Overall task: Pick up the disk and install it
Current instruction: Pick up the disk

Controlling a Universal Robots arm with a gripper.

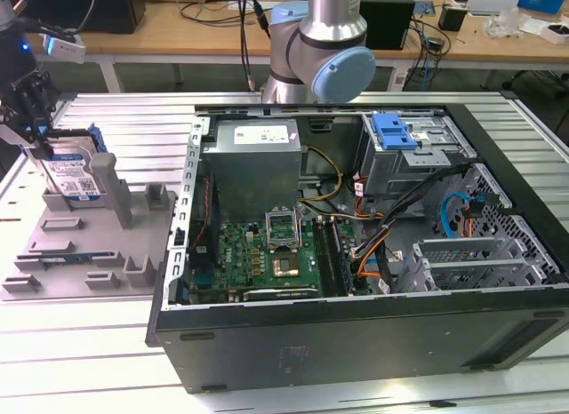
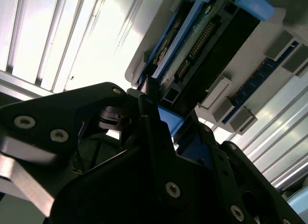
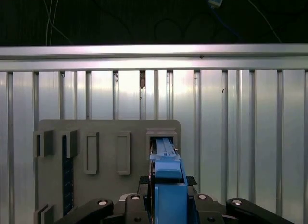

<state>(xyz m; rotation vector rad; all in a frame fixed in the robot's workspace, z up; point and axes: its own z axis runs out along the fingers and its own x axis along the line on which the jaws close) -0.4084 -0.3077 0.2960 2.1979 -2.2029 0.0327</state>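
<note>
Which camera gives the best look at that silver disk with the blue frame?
The exterior view: the disk stands upright in the grey holder, label face showing. The first wrist view shows the disk edge-on; the second wrist view, its connector end.

Slatted metal table, grey holder tray at the exterior view's left, disk standing on edge in it (blue frame, label showing), gripper at its top edge, open computer case beside the tray, blue bracket atop drive cage.
</note>
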